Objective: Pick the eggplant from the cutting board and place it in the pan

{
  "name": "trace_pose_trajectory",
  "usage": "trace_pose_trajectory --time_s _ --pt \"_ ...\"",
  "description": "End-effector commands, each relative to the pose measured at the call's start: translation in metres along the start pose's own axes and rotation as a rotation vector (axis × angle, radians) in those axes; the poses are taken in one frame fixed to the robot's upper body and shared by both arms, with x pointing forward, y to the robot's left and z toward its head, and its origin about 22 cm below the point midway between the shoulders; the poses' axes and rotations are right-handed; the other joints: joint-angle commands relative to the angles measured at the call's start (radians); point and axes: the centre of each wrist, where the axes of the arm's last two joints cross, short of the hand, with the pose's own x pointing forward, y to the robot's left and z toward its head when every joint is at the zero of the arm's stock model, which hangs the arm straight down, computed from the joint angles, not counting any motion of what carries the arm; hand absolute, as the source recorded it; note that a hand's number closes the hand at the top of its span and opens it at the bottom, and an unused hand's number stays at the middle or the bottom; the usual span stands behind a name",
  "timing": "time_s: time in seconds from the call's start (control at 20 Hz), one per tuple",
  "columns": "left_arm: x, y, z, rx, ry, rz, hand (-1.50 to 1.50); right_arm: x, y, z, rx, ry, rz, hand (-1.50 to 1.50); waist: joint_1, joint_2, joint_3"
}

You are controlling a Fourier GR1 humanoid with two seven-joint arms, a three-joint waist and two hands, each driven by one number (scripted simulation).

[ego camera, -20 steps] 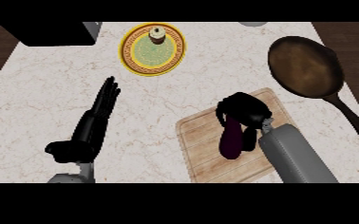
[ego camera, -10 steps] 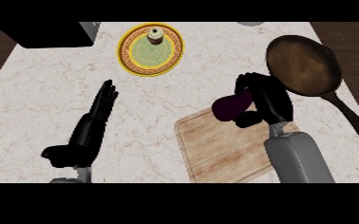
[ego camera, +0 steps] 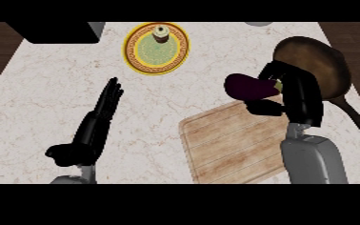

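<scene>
A dark purple eggplant (ego camera: 247,86) is held off the counter, just past the far edge of the wooden cutting board (ego camera: 232,143). My right hand (ego camera: 299,93) is shut on it, fingers curled round its right end, thumb below. The eggplant sticks out to the left of the hand. A dark brown pan (ego camera: 316,69) lies at the right, partly hidden behind the hand, with its handle running toward the right edge. My left hand (ego camera: 98,119) rests open on the counter at the left, fingers straight and pointing away.
A yellow-rimmed plate (ego camera: 144,57) with a small cupcake (ego camera: 160,32) on it sits at the back centre. A black block (ego camera: 56,31) fills the back left corner. A grey round object (ego camera: 259,23) peeks in at the back right.
My right hand has lifted the eggplant off the cutting board and carried it away from me and rightward, toward the pan. The left hand has stayed put.
</scene>
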Motion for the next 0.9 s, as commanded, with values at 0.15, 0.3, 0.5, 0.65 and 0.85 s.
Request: trace_pose_trajectory --time_s 0.15,0.3,0.5,0.65,0.85 --pt "-0.002 0.006 0.003 -0.001 -0.021 -0.008 0.0 -0.063 -0.012 -0.033 -0.14 0.141 -0.099 1.5 0.015 0.006 0.001" --pt "-0.005 -0.011 0.003 -0.014 0.001 -0.015 0.0 -0.095 -0.007 -0.038 -0.183 0.121 -0.051 1.5 0.013 0.005 0.001" --pt "-0.001 -0.009 -0.005 -0.04 -0.004 0.001 0.0 -0.118 -0.004 -0.06 -0.292 0.096 0.087 1.5 0.028 0.011 0.001" --pt "0.004 -0.004 -0.015 -0.028 -0.003 0.008 0.0 -0.153 -0.04 -0.075 -0.381 0.126 0.126 1.5 0.029 0.013 0.002" --pt "-0.005 -0.017 -0.007 -0.029 -0.018 0.004 0.0 -0.168 -0.013 -0.078 -0.455 0.143 0.017 1.5 0.037 0.015 0.003"
